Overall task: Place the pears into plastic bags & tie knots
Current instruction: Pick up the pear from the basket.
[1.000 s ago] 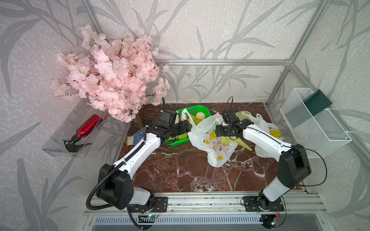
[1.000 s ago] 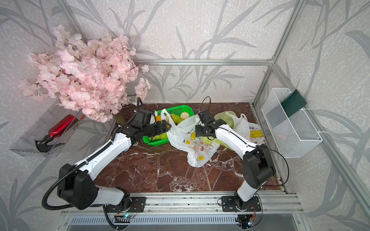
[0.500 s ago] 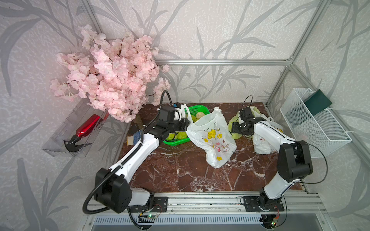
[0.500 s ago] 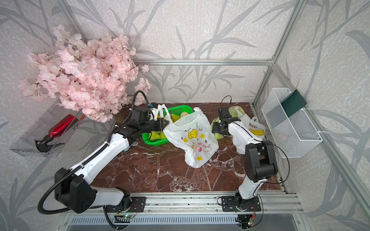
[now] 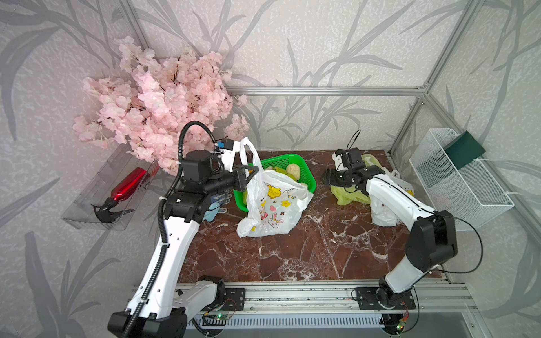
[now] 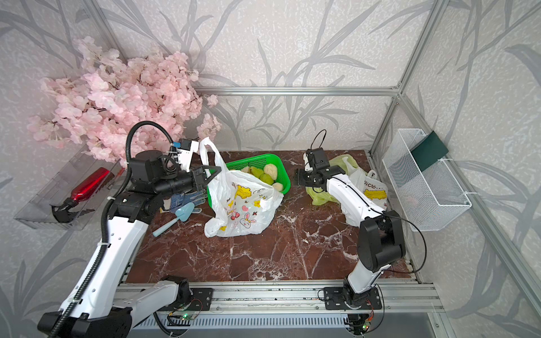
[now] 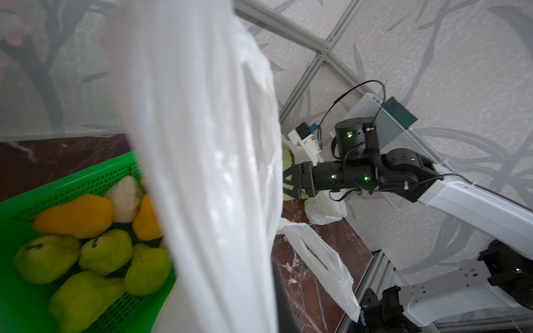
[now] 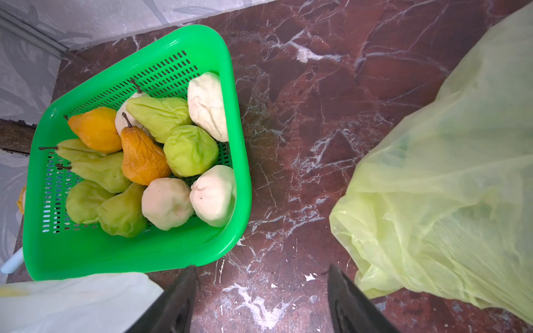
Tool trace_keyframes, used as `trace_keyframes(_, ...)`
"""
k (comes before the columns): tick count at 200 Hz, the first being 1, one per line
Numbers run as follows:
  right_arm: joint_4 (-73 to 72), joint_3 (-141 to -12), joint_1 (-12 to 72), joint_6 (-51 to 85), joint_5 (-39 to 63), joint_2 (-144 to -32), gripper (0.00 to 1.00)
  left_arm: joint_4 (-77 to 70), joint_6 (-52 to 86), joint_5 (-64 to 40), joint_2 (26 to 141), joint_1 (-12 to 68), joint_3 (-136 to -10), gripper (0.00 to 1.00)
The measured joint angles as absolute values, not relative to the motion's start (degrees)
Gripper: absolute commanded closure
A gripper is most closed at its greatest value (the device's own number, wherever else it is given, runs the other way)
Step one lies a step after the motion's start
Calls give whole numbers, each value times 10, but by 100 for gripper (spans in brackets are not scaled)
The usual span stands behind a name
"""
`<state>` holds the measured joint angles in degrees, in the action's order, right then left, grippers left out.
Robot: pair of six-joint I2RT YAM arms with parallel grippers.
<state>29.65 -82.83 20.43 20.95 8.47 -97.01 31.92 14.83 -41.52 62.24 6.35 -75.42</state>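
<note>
My left hand (image 5: 252, 175) is clenched on the thin plastic of the white rabbit-print bag (image 5: 275, 210). The grip is apparently at the mouth just below one handle loop (image 5: 248, 152), though the film drapes across my wrist camera and hides the pinch itself. The bag hangs from that grip with its bottom resting on the marble surface (image 5: 292, 251), close against the green mesh basket (image 8: 115, 259).

My right hand (image 8: 261, 276) is released, jaws wide, hovering over bare surface between the basket and the yellow-green bag (image 8: 447, 173), touching neither. The pears (image 8: 144, 161) lie heaped in the basket.

The bag film is light, limp and slippery, so I expect the mouth to sag shut unless I also take the opposite rim and pull it apart. The pears look bumpy and a little soft. I judge a grip across the fat belly safer than one on the narrow neck or stem.
</note>
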Motion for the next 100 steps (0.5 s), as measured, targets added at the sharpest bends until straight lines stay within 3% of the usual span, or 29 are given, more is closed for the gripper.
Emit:
trace_keyframes(39,300,-947,251,196,77,-1051,26,416,99,-376,620,42,-795,100)
trace_keyframes(100,305,-988,298,178,110,-1095,22,419,99,-382,639,32,-773,100)
